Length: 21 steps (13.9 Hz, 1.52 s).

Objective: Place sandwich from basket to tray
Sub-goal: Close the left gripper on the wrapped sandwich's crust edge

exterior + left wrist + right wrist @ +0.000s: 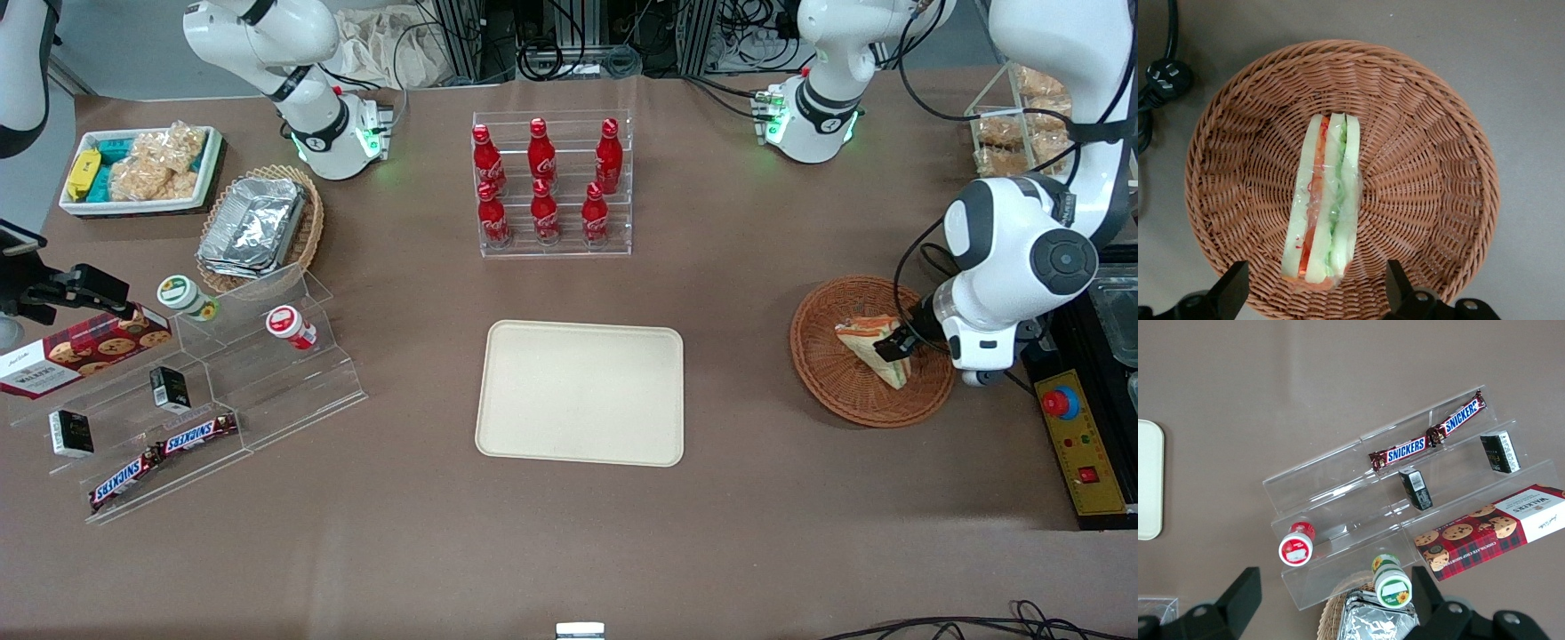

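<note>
Hovering over the basket (867, 391), the left arm's gripper (893, 342) is still well above the sandwich (876, 348), at the end of it that lies toward the working arm's end of the table. In the left wrist view the two fingers (1231, 290) stand spread apart, one on each flank of the sandwich (1325, 200), with clear gaps between pads and wrap; the claw is released and grips nothing.

Sandwich: a triangular wedge in clear wrap, resting inside the basket (1431, 167) on its woven floor, cut edge upward, showing pale bread with red-orange and green filling layers. It lies roughly across the middle of the basket.

Basket: round, shallow, reddish-brown wicker, standing on the brown table (569, 551) toward the working arm's end. A black cable and plug (1161, 77) lie on the table just beside its rim.

Tray (581, 392): flat, cream-beige, rectangular with rounded corners, at the middle of the table, well apart from the basket. Nothing rests on it.

Other items: a clear stepped rack of red bottles (551, 182) stands farther from the front camera than the tray. Toward the parked arm's end, a clear tiered stand (222, 373) carries Snickers bars (164, 458) and small jars, near a tan basket of foil containers (258, 227)
</note>
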Tool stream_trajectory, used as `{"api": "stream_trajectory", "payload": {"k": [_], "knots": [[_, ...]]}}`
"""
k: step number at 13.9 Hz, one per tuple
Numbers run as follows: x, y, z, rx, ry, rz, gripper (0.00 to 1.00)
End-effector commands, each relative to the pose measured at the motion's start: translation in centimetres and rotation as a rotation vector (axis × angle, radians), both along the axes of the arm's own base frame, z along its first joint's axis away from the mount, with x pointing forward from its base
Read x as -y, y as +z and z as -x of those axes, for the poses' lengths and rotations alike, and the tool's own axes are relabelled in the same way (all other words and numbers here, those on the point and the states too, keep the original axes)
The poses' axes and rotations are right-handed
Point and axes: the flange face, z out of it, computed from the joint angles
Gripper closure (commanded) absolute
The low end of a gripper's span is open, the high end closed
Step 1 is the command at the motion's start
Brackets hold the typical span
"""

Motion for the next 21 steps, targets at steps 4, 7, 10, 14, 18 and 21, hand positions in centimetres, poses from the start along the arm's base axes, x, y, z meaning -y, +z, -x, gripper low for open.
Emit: {"api": "stream_trajectory", "payload": {"k": [4,7,10,14,18,21], "knots": [[-1.6,-1.9,1.0,-0.004,0.018,-0.015,0.09],[-2.1,-2.9,0.9,-0.006,0.026,-0.013,0.1],[-2.0,-4.8,1.1,0.013,0.023,-0.008,0.1],[-1.9,-6.1,1.5,0.012,0.025,-0.004,0.1],[-1.4,-6.8,1.4,0.014,0.046,-0.002,0.35],[-1.3,-5.8,1.0,0.034,0.046,-0.004,0.74]]}}
